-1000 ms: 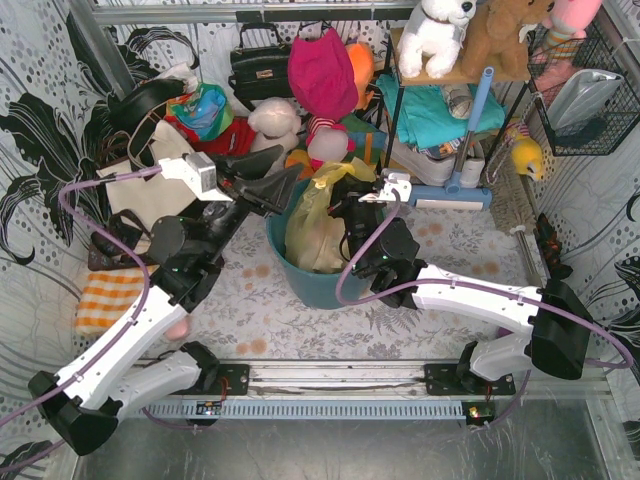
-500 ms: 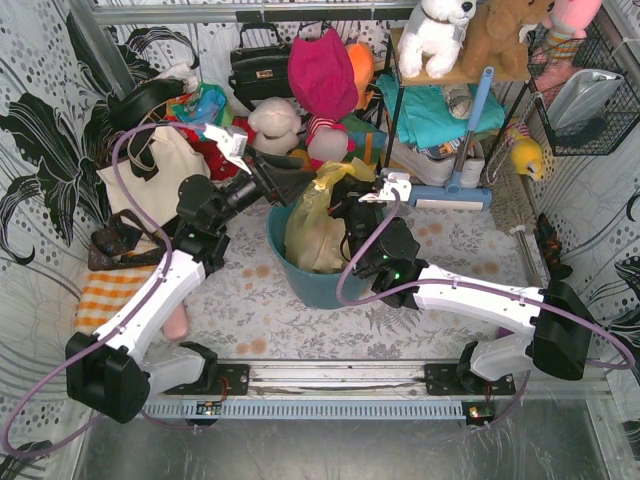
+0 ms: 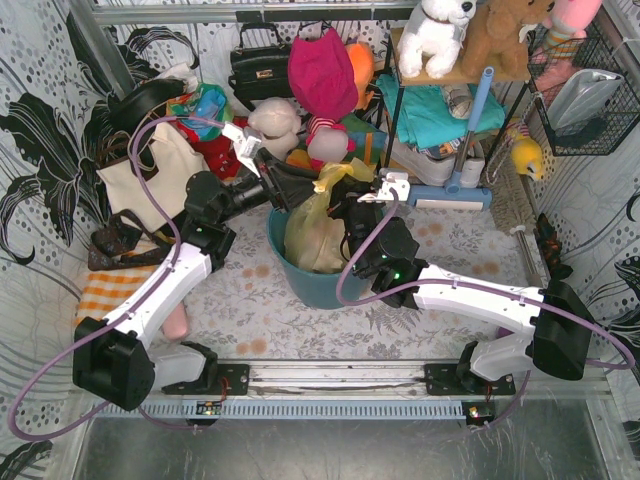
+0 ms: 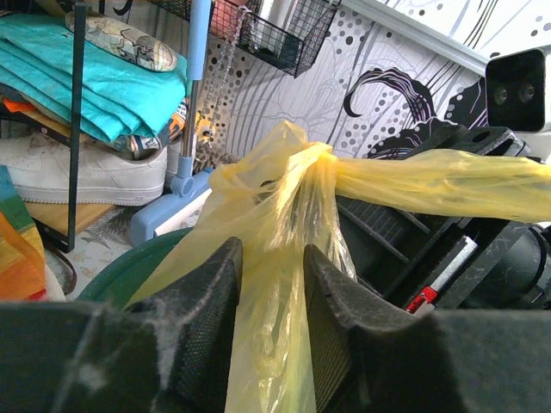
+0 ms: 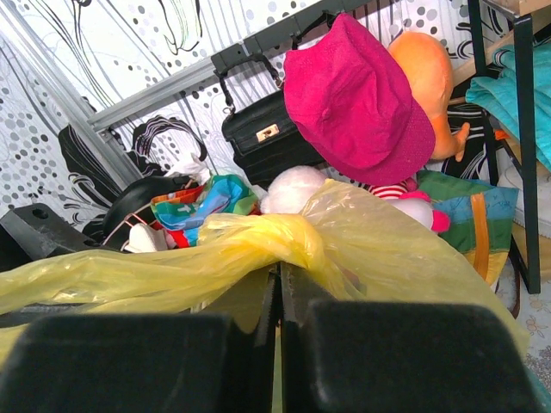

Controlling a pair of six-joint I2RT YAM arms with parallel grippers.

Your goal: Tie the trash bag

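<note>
The yellow trash bag (image 3: 310, 228) sits in the teal bin (image 3: 312, 288), its top twisted into a knot (image 4: 308, 163). My left gripper (image 3: 300, 186) reaches in from the left. In the left wrist view its gripper (image 4: 271, 251) is open, jaws apart, with the bag's neck (image 4: 275, 327) filling the gap between them. One handle strip (image 4: 448, 185) stretches right from the knot toward my right gripper (image 3: 346, 206). In the right wrist view that gripper (image 5: 278, 271) is shut just under the knot (image 5: 297, 245), with a sliver of yellow plastic pinched between the jaws. A strip (image 5: 103, 277) runs off to the left.
A cream tote (image 3: 150, 178), black handbag (image 3: 262, 65), pink hat (image 3: 322, 72) and plush toys crowd the back wall. A shelf with teal cloth (image 3: 430, 112) and a blue mop handle (image 3: 472, 118) stand at the right. An orange striped cloth (image 3: 105, 300) lies at the left.
My left arm has swung right to the bin, and its gripper has come onto the bag's neck with its jaws narrowing around the plastic. The right arm has stayed put.
</note>
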